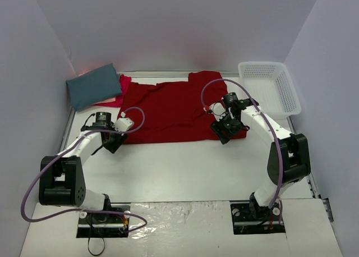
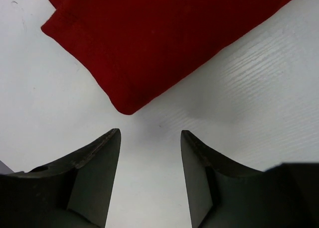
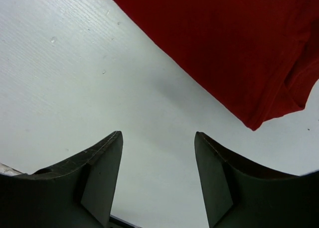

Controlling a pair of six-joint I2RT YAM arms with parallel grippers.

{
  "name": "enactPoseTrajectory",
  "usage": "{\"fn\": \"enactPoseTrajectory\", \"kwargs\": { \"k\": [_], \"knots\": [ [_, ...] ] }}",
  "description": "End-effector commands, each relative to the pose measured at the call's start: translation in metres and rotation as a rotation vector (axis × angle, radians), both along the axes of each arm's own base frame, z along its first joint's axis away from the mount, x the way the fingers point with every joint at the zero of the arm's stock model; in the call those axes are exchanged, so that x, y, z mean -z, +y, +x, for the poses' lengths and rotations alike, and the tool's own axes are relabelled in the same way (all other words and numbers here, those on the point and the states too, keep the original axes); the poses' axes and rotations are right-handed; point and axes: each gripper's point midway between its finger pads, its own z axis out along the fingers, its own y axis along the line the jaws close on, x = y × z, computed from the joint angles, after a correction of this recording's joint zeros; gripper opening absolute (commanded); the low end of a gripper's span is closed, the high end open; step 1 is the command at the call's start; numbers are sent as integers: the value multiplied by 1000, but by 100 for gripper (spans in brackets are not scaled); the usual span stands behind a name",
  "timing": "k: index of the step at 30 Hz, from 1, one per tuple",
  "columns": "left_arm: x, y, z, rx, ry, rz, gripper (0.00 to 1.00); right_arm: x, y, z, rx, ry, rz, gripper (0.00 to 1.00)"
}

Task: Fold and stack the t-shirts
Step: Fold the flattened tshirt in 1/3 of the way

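Mid-counter [image 1: 185,167], deep red t-shirt [image 1: 174,111] lies spread flat. At far left corner, slate-teal t-shirt [image 1: 93,87] sits folded w/ pinkish-red t-shirt [image 1: 124,84] poking out from under its right side. The left hand [image 2: 149,138] is wide open, nothing btwn fingers, over bare counter just off the red shirt's near left corner. The right hand [image 3: 158,138] is likewise open & empty, by the near right corner. White basket [image 1: 269,86] sits far right.
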Motion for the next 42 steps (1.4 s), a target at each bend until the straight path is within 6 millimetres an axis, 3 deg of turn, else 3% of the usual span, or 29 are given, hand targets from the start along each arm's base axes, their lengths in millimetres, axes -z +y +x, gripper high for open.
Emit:
{"fn": "enactPoseTrajectory", "kwargs": {
  "k": [1, 10, 25, 35, 42],
  "knots": [
    [-8, 4, 16, 7, -73, 18, 50, -6, -5, 2, 44, -34, 31, 56],
    [-3, 5, 29, 29, -76, 31, 50, 6, -17, 2, 97, 6, 96, 56],
    [6, -3, 45, 60, -37, 0, 45, 9, -26, 2, 130, 22, 124, 57],
    [14, -3, 41, 76, 15, 0, 3, 14, -41, 1, 165, 16, 82, 58],
    [10, -1, 42, 68, 21, 8, 2, 23, -59, 14, 237, -19, 19, 59]
  ]
}}
